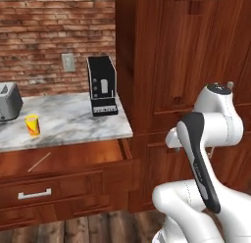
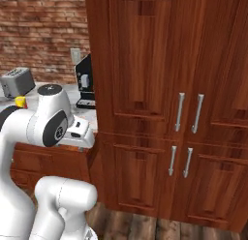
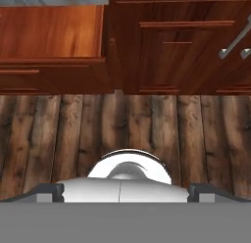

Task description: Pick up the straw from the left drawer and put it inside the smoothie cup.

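Observation:
The left drawer [image 1: 83,156] stands pulled out under the marble counter, and its inside also shows at the upper left of the hand view [image 3: 49,36]. The straw [image 1: 39,161], a thin pale stick, lies slantwise on the drawer's floor near its middle. On the counter above stands the yellow smoothie cup [image 1: 32,124], seen too behind the arm from the right [image 2: 20,101]. My gripper [image 3: 125,192] is open, its fingertips [image 3: 46,190] wide apart with nothing between them. It looks down at the plank floor in front of the cabinets, right of the drawer.
A grey toaster [image 1: 9,101] sits at the counter's left end and a black coffee machine [image 1: 102,85] at its right end. A tall wooden cabinet [image 2: 160,89] with bar handles rises right of the counter. My own folded arm [image 1: 201,154] stands before it.

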Tool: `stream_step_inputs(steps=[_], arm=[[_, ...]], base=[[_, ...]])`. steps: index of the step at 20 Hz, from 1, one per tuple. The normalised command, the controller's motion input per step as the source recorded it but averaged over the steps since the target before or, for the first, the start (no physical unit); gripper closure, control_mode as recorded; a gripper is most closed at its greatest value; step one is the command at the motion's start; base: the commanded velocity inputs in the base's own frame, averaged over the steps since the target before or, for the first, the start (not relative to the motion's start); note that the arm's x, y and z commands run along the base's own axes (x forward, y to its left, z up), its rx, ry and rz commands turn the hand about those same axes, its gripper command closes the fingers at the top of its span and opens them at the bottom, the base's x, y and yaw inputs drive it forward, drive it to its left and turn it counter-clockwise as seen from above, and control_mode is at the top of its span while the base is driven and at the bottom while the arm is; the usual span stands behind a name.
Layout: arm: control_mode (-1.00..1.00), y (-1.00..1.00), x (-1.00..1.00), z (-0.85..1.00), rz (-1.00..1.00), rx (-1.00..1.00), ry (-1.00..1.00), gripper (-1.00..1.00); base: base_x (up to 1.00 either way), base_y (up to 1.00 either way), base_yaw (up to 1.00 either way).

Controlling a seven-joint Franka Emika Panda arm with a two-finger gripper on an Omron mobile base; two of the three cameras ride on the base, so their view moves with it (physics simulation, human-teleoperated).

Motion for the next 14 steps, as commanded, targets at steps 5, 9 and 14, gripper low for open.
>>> stream_step_inputs(steps=[5, 9, 14], arm=[[1.00, 0.00, 0.00, 0.00, 0.00, 0.00, 0.00, -1.00], [1.00, 0.00, 0.00, 0.00, 0.00, 0.00, 0.00, -1.00], [1.00, 0.00, 0.00, 0.00, 0.00, 0.00, 0.00, -1.00]], base=[[-0.13, 0.83, 0.00], [-0.10, 0.88, 0.00], [-0.04, 0.88, 0.00]])
